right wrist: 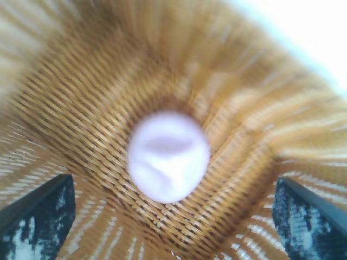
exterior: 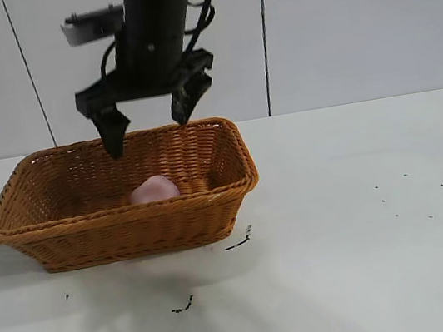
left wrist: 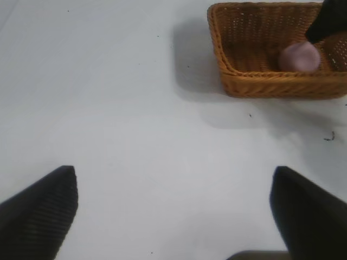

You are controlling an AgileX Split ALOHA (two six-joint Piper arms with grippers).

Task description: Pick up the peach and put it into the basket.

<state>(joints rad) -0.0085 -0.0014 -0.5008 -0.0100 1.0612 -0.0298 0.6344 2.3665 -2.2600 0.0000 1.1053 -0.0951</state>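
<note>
The pale-pink peach [exterior: 154,189] lies on the floor of the orange-brown wicker basket [exterior: 128,216], near its middle. My right gripper [exterior: 149,131] hangs open and empty just above the basket's far rim, over the peach. In the right wrist view the peach [right wrist: 169,156] sits free on the basket weave [right wrist: 81,92], between the wide-apart fingers of the right gripper [right wrist: 173,203]. My left gripper [left wrist: 173,203] is open and empty over bare table, well away from the basket [left wrist: 271,86]. Its view also shows the peach [left wrist: 299,56]. The left gripper does not show in the exterior view.
The basket stands on a white table [exterior: 371,260] at the left, before a white panelled wall. Small dark scraps [exterior: 238,242] lie on the table beside the basket's front corner, and more [exterior: 184,305] lie nearer the front.
</note>
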